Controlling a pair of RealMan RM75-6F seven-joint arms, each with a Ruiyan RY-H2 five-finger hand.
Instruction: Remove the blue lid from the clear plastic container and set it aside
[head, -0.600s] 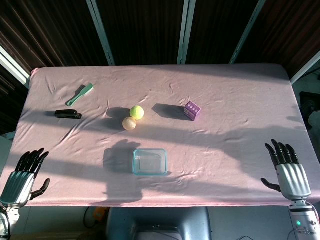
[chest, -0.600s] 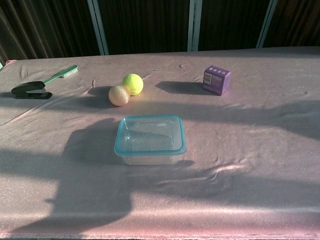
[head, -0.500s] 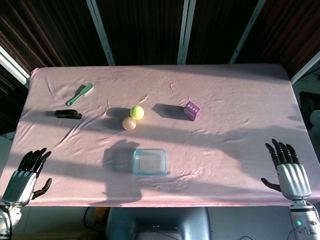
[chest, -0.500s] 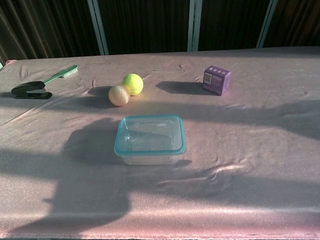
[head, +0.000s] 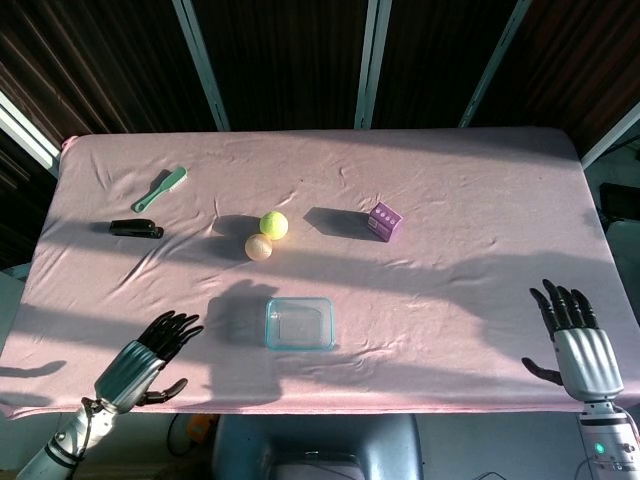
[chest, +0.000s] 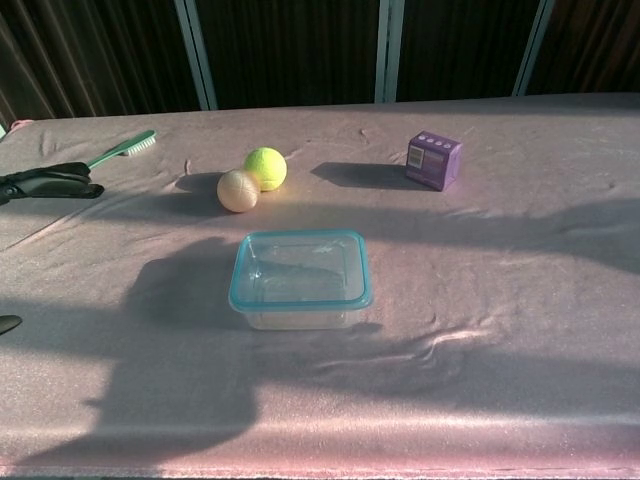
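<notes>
Pink cloth covered the counter (head: 460, 190). Near its front middle sat the clear plastic container (chest: 300, 282), with no lid on top of it, its blue rim framing the box. The left hand (head: 150, 357) hovered over the front left edge, fingers spread apart and grasping nothing, pointing toward the container but well apart from it. The right hand (head: 578, 335) stood at the front right corner, fingers extended and apart, likewise empty. Behind the container lay a yellow-green ball (head: 274, 224) touching a pale orange ball (head: 259, 247). A purple box (head: 386, 221) rested to their right. A green brush (head: 162, 189) and a black stapler (head: 136, 229) lay far left.
</notes>
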